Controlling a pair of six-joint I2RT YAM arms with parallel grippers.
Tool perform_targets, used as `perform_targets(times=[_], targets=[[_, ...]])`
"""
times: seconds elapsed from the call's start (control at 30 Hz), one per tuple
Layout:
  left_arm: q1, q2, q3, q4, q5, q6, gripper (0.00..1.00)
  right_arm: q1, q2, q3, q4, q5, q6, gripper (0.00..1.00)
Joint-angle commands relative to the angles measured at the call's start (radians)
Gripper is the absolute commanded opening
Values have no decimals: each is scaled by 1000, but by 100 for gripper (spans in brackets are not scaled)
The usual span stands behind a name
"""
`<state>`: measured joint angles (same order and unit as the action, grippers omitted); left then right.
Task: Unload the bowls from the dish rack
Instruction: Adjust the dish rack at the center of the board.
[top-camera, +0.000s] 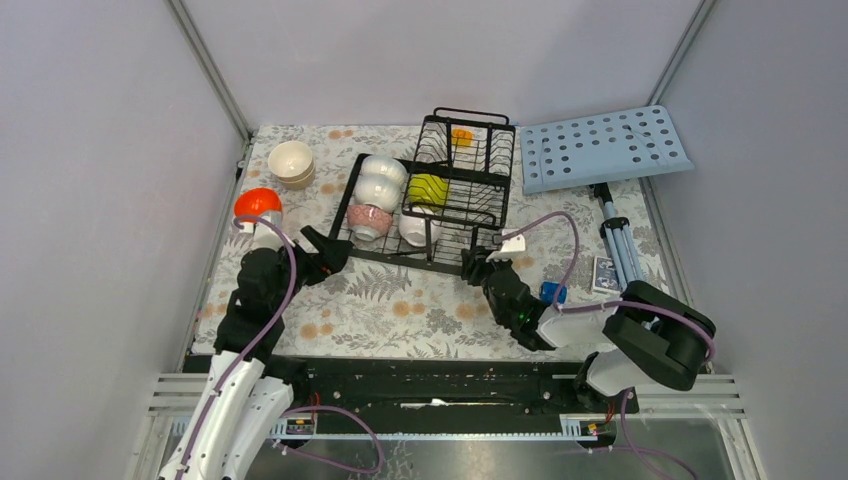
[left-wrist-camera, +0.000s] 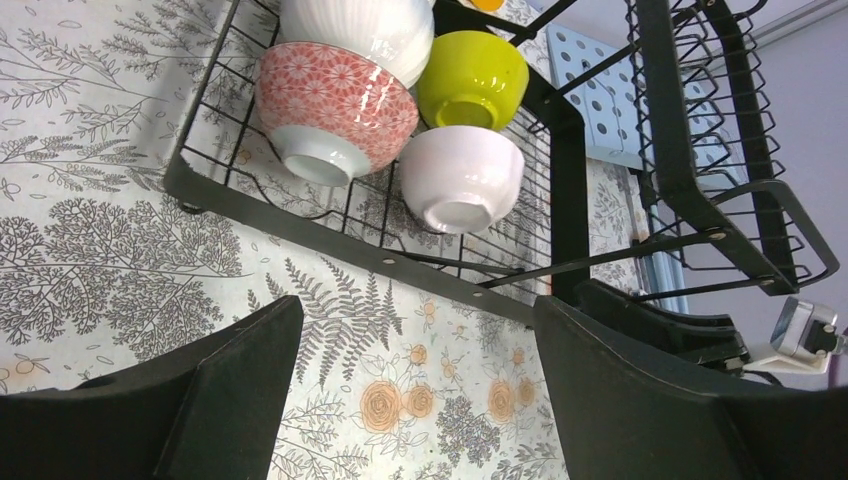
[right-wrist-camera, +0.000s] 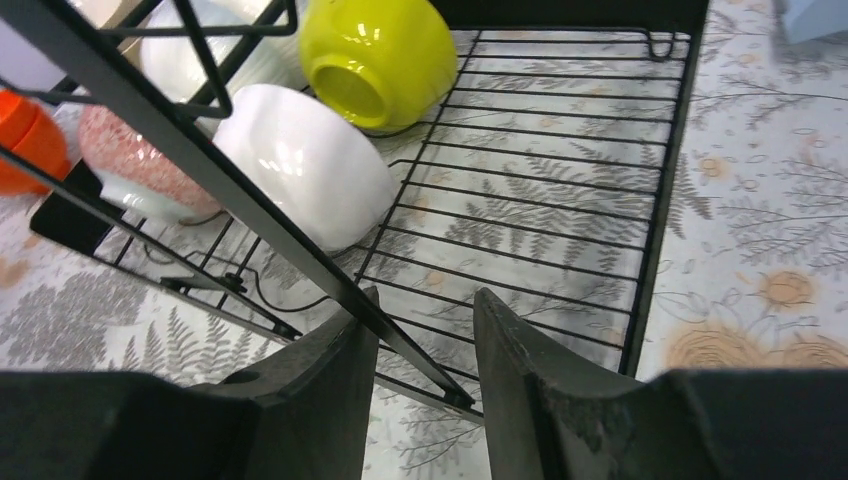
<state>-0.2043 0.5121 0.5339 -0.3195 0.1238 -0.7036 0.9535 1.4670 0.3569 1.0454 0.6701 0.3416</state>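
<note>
Tabletop covered w/ a pale cloth printed in grey ferns & orange flowers. At the far right corner, a light-blue perforated board w/ rows of round holes, its right end past the tabletop's right edge. Under it, along the right edge, a small tripod w/ blue-grey legs. Just beside the legs, a dark-blue patterned box; near that, a small bright-blue object, too small to ID. Plain grey walls on 3 sides; metal rail along the near edge.

2 arms white, black | cables purple | left pincer black | right pincer black
</note>
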Motion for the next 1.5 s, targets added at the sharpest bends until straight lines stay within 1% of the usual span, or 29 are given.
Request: perform_targets(times=[0.0,0.2,0.37,0.43,0.53,0.6,0.67,0.87,0.93,1.03,1.13,1.3,1.4,1.47], targets=[[-3,16,6,36,-19,-7,89,-101,-81,-23,-134,93,73,45],[-3,47,11,27,-35,-5,89,-218,-156,-19,-249,3,134,46],[-2,94,22,12,-64,-2,89,-282,-202,-7,-331,-59,189,50],[-1,135,32,4,-78,-2,89,-282,-232,-8,-367,-97,190,57],[-1,215,58,-5,-85,1,88,-283,-294,-8,-443,-187,196,73],[-1,283,83,-16,-104,12,87,-283,-358,-11,-512,-231,201,79],[-1,363,124,-34,-120,29,85,-282,-424,-20,-588,-283,204,82],[-1,551,221,-3,-167,55,81,-283,-632,-64,-775,-437,234,83],[-1,608,257,20,-170,60,80,-283,-687,-93,-801,-491,265,82],[-6,695,303,49,-166,69,77,-283,-742,-145,-791,-575,308,81],[-16,778,335,67,-182,72,75,-283,-751,-187,-764,-616,344,80],[-28,842,276,176,-184,41,73,-283,-734,-207,-752,-650,366,80],[-66,875,272,215,-213,34,72,-283,-736,-214,-738,-660,374,80],[-95,898,284,212,-250,35,69,-283,-740,-210,-745,-662,373,80]])
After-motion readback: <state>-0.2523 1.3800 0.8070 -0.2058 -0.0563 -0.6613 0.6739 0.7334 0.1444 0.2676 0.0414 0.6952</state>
